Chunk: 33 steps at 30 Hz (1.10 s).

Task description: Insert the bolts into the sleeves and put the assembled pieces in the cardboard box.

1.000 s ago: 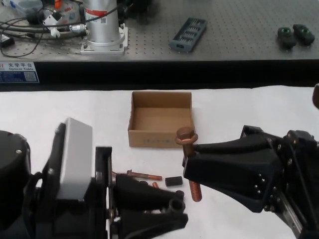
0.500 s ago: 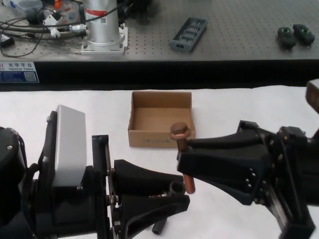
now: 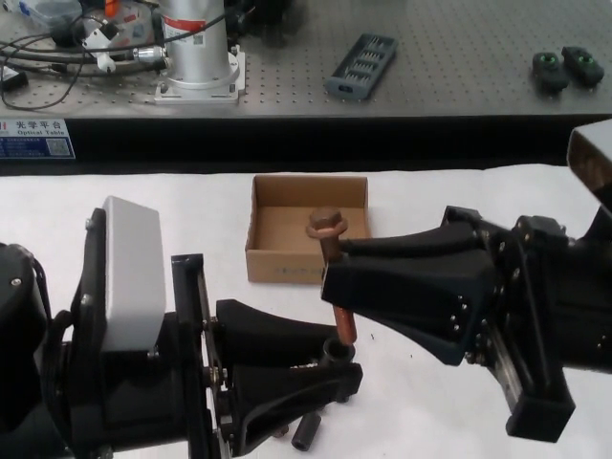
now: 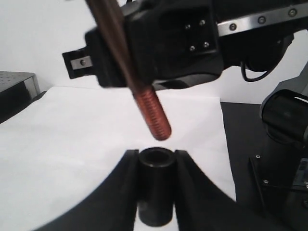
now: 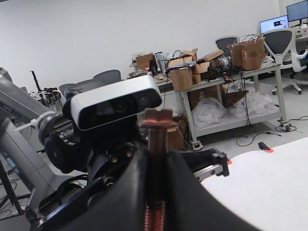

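My left gripper (image 3: 336,361) is shut on a short black sleeve (image 4: 155,186), held upright with its mouth up. My right gripper (image 3: 337,279) is shut on a copper bolt (image 3: 334,277), head up and threaded end down. In the left wrist view the bolt's tip (image 4: 158,120) hangs just above the sleeve's mouth, slightly tilted and not inside it. The right wrist view has the bolt (image 5: 157,130) standing between my right gripper's fingers (image 5: 179,178). The open, empty cardboard box (image 3: 308,258) stands behind both grippers at the middle of the white cloth.
A loose black sleeve (image 3: 308,430) lies on the cloth near the front edge, below the left gripper. The perforated bench at the back carries a grey post (image 3: 196,43), a ribbed rack (image 3: 361,63) and two black parts (image 3: 568,67). White cloth lies bare on both sides of the box.
The right gripper has carried the bolt leftward and toward the sleeve. The left gripper has held the sleeve upright and nearly still, so the bolt's tip now hangs right over it.
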### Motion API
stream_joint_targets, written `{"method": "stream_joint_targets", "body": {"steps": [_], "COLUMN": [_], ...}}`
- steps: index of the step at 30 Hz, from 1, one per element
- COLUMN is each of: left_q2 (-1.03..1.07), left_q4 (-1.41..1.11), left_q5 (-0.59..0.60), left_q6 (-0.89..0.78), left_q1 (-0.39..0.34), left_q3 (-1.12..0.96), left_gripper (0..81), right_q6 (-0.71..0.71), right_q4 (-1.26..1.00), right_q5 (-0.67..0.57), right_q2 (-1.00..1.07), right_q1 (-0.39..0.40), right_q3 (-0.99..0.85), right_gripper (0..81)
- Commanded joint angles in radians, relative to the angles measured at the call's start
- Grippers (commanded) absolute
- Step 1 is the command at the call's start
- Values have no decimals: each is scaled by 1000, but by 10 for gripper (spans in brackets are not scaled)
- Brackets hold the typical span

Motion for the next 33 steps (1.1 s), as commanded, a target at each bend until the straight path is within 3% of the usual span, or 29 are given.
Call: {"method": "stream_joint_targets", "body": {"steps": [1,33], "left_q2": [-1,-1], "left_q4": [-29,-111], "left_q5": [-5,-32], "left_q6": [-9,-91], "left_q1": [-6,-6], "left_q3": [-5,-5], "left_gripper": [6,6], "right_q6": [-11,-79], "right_q4": [-6,-83], "right_q5": [3,52], "right_q2": [4,28], "right_q1": [7,-4], "right_q3": [-10,-10], "right_gripper": [37,37]}}
